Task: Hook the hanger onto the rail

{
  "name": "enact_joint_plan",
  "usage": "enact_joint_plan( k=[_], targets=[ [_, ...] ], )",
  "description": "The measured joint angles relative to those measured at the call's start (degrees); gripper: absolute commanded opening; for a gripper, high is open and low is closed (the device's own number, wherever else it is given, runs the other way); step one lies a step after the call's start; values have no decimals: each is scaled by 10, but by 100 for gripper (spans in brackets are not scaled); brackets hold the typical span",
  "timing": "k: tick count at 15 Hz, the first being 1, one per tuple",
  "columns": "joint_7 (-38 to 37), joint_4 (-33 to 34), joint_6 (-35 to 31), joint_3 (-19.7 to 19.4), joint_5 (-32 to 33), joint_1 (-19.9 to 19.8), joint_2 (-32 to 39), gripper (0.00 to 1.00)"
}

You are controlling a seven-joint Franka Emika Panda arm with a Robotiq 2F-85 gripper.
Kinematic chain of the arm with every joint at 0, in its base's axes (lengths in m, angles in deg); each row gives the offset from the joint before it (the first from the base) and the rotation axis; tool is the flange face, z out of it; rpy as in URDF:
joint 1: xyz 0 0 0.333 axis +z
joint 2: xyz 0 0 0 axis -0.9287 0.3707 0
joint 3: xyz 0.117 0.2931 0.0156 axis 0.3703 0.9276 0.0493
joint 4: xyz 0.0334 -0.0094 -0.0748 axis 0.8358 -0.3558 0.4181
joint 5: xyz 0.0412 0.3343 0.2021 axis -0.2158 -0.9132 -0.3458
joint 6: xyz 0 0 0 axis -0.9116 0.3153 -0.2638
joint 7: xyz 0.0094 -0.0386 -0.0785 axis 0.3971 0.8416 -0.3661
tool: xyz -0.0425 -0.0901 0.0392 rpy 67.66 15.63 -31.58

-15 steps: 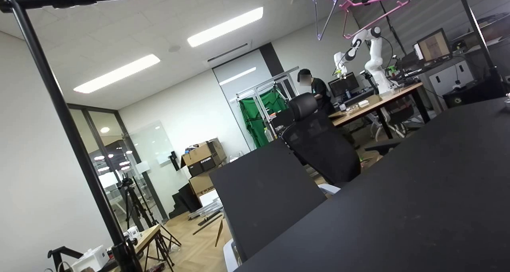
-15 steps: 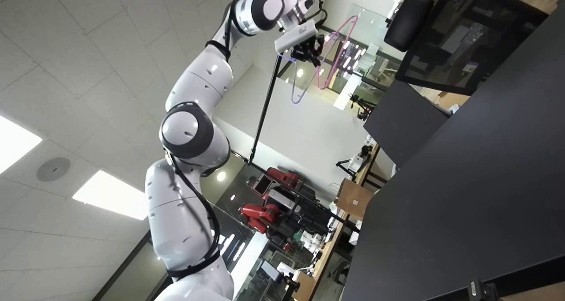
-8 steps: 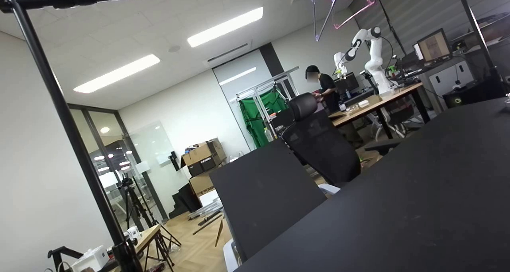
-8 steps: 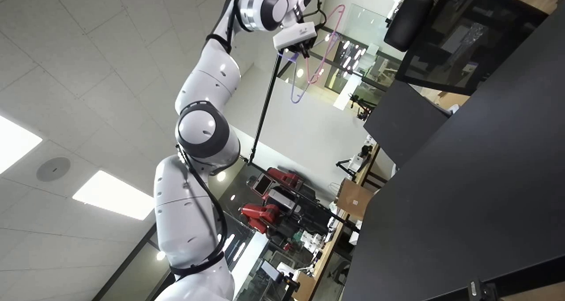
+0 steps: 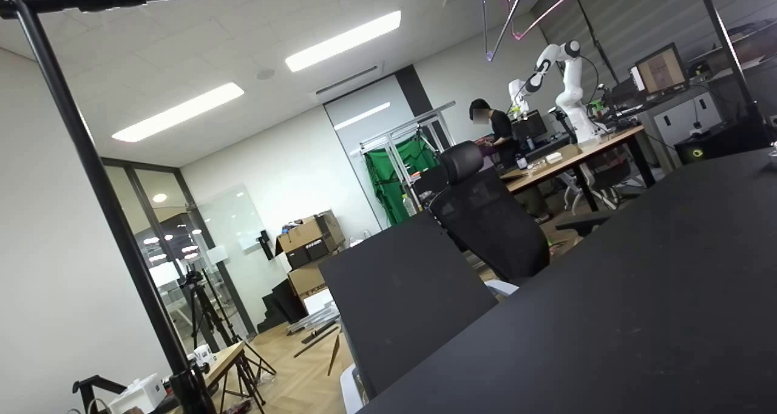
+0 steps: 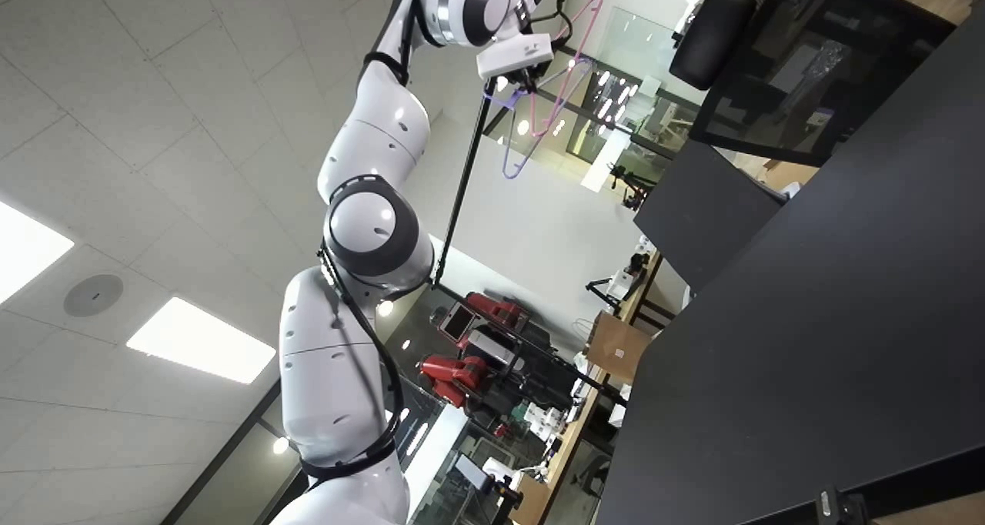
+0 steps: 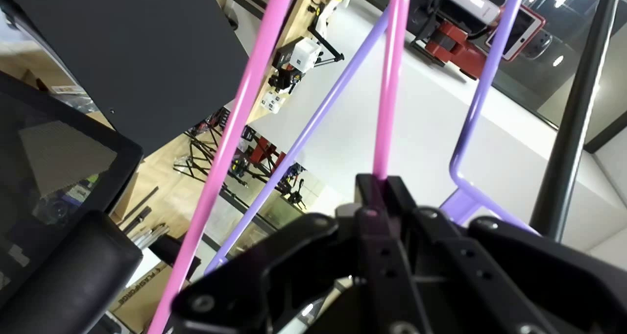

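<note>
1. The black bench point(image 5: 607, 292) fills the lower right corner in an exterior view, a broad dark slab.
2. A white Panda arm point(image 6: 365, 225) rises from the bottom edge to the top in an exterior view, bent at its joints.
3. The rail point(image 7: 570, 128), a round black bar, slants down the right side of the wrist view; in an exterior view it crosses the top left and meets a black upright pole point(image 5: 105, 195).
4. Past the bench stands a black mesh office chair point(image 5: 498, 226) with a padded headrest.
5. A lilac hanger point(image 7: 314, 122) dangles by the rail, its neck running over to the bar in the wrist view.
6. The pink hanger point(image 7: 390, 84) is up in the air near the rail, just beside the lilac hanger; the 2 overlap in both exterior views. Its hook is hidden from me in the wrist view, and I can't tell whether it touches the rail.
7. Smallest of the lot, the black claw point(image 7: 381, 189) has its jaws pressed together, gripping 1 bar of the pink hanger; a 2nd pink bar passes to its left in the wrist view.
</note>
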Motion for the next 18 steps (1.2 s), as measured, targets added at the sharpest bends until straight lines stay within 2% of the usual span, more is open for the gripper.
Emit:
enact_joint_plan(
  k=[7,11,13,18],
  targets=[
    [-64,66,116,-9,108,-12,3,2],
    [-67,94,181,13,117,-37,4,2],
    [-67,102,187,33,108,-52,6,2],
    [-70,122,154,66,85,-71,25,2]
  ],
)
